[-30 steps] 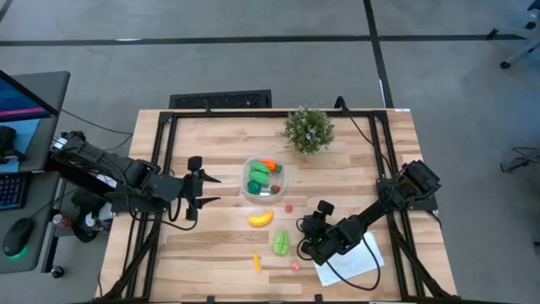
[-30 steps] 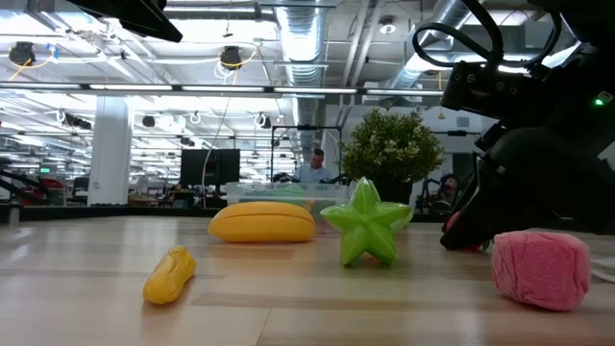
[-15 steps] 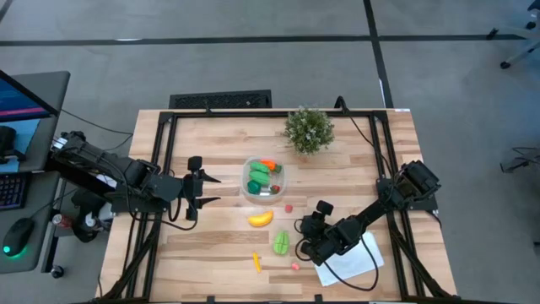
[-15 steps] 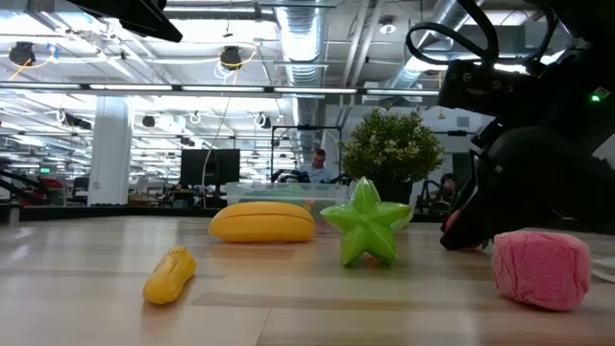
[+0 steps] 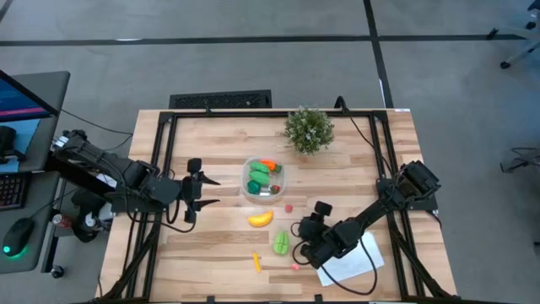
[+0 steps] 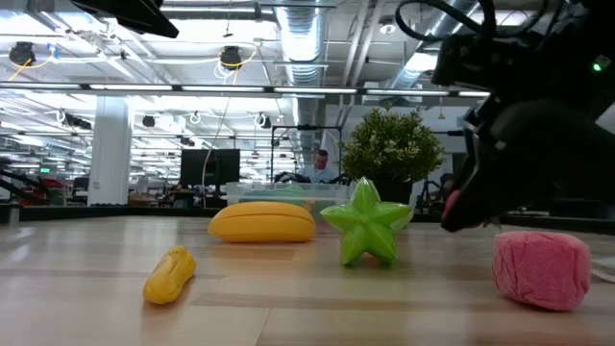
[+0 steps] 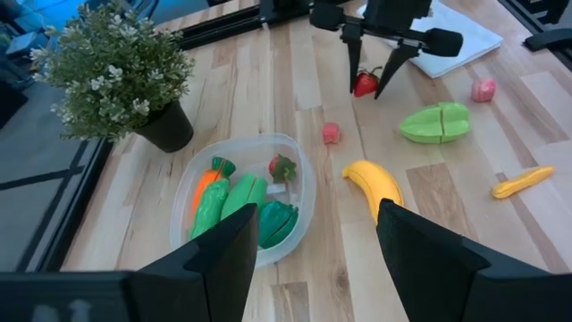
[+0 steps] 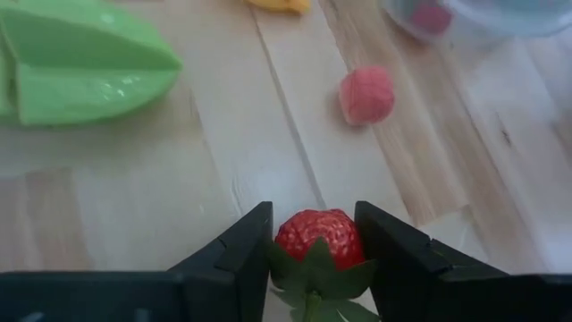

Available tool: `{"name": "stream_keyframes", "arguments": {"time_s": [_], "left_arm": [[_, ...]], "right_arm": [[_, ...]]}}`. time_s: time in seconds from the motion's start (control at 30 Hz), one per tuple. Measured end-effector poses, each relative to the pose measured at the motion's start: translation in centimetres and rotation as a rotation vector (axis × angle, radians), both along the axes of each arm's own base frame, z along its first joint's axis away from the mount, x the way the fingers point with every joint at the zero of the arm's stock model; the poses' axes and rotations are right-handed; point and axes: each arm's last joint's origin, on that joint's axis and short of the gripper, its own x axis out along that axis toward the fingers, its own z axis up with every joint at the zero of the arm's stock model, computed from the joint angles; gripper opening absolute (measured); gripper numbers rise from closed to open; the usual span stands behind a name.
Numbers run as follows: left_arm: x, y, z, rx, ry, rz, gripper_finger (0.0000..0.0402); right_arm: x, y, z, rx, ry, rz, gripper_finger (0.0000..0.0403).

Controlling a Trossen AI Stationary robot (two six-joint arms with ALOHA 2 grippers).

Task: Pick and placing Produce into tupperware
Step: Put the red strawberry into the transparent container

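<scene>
My right gripper is shut on a red strawberry, low over the table to the right of the green star fruit. It also shows in the left wrist view. The clear tupperware at mid-table holds a carrot, green pieces and a strawberry. A yellow banana, a pink berry, a pink piece and a small yellow-orange piece lie on the wood. My left gripper hangs open, left of the tupperware. My right gripper pinches the strawberry's two sides between its two fingers. The fingers slant down from the table's near right. The strawberry's green leaves face back toward the wrist, and the fruit hangs just clear of the tabletop.
A potted plant stands at the far side behind the tupperware. A flat white sheet lies under my right arm near the front right. Bare wood lies left of the banana.
My right gripper has risen a little with the strawberry, which has come up off the tabletop. The produce on the table has not moved.
</scene>
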Motion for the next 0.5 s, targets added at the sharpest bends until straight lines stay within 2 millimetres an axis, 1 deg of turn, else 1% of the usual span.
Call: {"name": "stream_keyframes", "arguments": {"time_s": [0.3,0.5], "left_arm": [[-0.2,-0.3,0.0,0.009,-0.007,0.0,0.0219],[-0.2,-0.4,0.0,0.012,-0.009,-0.003,0.0219]], "right_arm": [[1.5,0.0,2.0,-0.058,0.034,0.063,0.0138],[2.6,-0.3,3.2,-0.083,0.045,0.098,0.0151]]}}
